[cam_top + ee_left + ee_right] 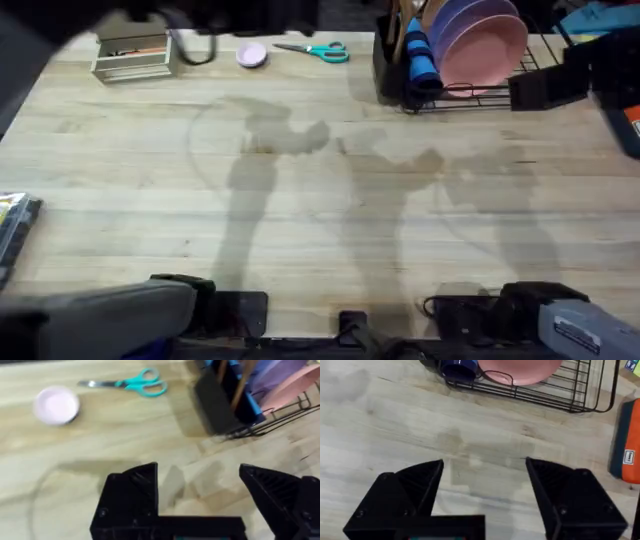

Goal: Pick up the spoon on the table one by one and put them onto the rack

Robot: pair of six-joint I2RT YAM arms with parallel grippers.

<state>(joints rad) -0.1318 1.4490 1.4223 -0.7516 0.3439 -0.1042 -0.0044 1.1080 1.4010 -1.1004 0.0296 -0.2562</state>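
Wooden spoon handles (239, 385) stand upright in the tall black utensil holder (215, 402) at the left end of the black wire rack (470, 92); the same spoon handles (398, 22) poke up at the table's far edge, just right of centre. No spoon lies on the visible tabletop (320, 200). My left gripper (197, 472) is open over bare wood, short of the holder. Also open, my right gripper (485, 462) hovers over bare table in front of the rack (560, 390). Nothing is between either pair of fingers.
Pink plates (480, 40) and a blue item (420, 60) fill the rack. Teal-handled scissors (315, 50), a pink lid (251, 55) and a beige box (135, 55) line the far edge. An orange object (625, 440) lies right of the rack.
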